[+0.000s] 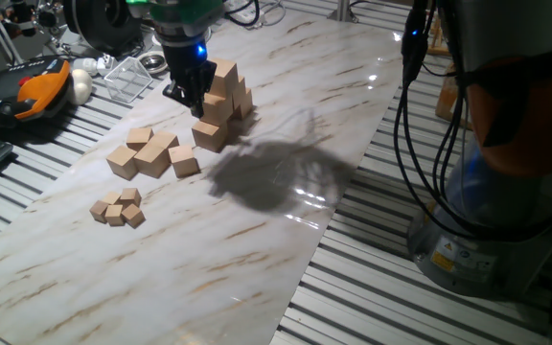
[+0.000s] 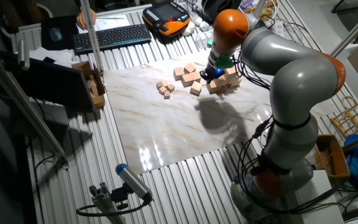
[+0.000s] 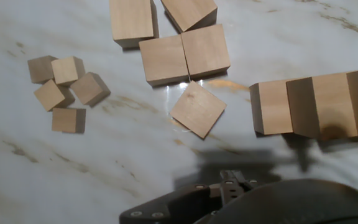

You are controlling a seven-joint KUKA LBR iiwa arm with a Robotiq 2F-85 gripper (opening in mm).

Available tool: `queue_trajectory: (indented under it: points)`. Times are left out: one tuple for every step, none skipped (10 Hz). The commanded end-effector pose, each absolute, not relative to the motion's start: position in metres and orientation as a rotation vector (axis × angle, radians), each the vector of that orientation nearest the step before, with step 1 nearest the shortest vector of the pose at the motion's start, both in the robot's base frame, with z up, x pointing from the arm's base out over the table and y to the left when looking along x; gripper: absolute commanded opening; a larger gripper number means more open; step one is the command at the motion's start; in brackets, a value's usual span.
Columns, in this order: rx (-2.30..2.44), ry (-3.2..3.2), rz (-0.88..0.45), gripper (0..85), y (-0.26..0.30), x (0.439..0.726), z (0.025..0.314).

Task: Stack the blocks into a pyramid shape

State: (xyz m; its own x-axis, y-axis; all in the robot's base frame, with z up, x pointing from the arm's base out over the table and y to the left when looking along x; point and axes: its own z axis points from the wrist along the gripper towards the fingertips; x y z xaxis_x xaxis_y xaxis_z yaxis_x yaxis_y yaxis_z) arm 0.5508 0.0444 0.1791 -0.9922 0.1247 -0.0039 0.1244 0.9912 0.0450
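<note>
A stack of pale wooden blocks stands at the far side of the marble board; it shows as a row of cubes in the hand view and as a cluster in the other fixed view. Several loose blocks lie left of the stack, also seen from the hand; one lies turned. My gripper hangs close against the stack's left side. Its fingers are dark and hidden in the hand view, so their state does not show.
Several much smaller wooden cubes sit in a cluster near the board's left edge. An orange teach pendant, a clear plastic container and a keyboard lie beyond the board. The arm's base stands at right.
</note>
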Motion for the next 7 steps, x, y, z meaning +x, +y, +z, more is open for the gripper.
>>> queue_trajectory:
  points:
    - [0.199,3.129,0.068,0.0,0.046,0.552,0.18]
    - [0.201,3.134,0.068,0.0,0.048,0.553,0.181]
    - [0.209,3.138,0.07,0.0,0.052,0.554,0.181]
    - [0.216,3.138,0.07,0.0,0.057,0.553,0.18]
    - [0.223,3.137,0.072,0.0,0.06,0.553,0.181]
    - [0.226,3.139,0.07,0.0,0.061,0.554,0.182]
    - [0.23,3.137,0.07,0.0,0.063,0.555,0.182]
